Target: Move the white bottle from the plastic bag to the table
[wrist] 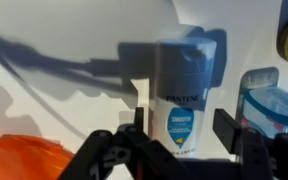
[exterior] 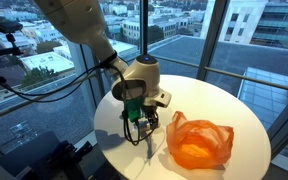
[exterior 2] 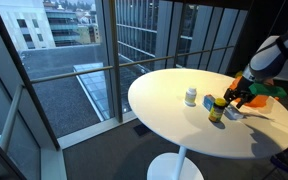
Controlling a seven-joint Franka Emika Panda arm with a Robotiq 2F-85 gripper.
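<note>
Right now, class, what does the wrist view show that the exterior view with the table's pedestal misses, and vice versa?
Wrist view only: the label on the Pantene bottle, framed by the tool. Exterior view only: a small white container standing apart, the table's pedestal, the windows. Both: the orange bag and the white table.

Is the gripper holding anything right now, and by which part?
Nothing. The gripper is open, and the white bottle stands free on the table.

High-rise office, glass walls (exterior 2: 74, 60), round table (exterior 2: 184, 128)
</note>
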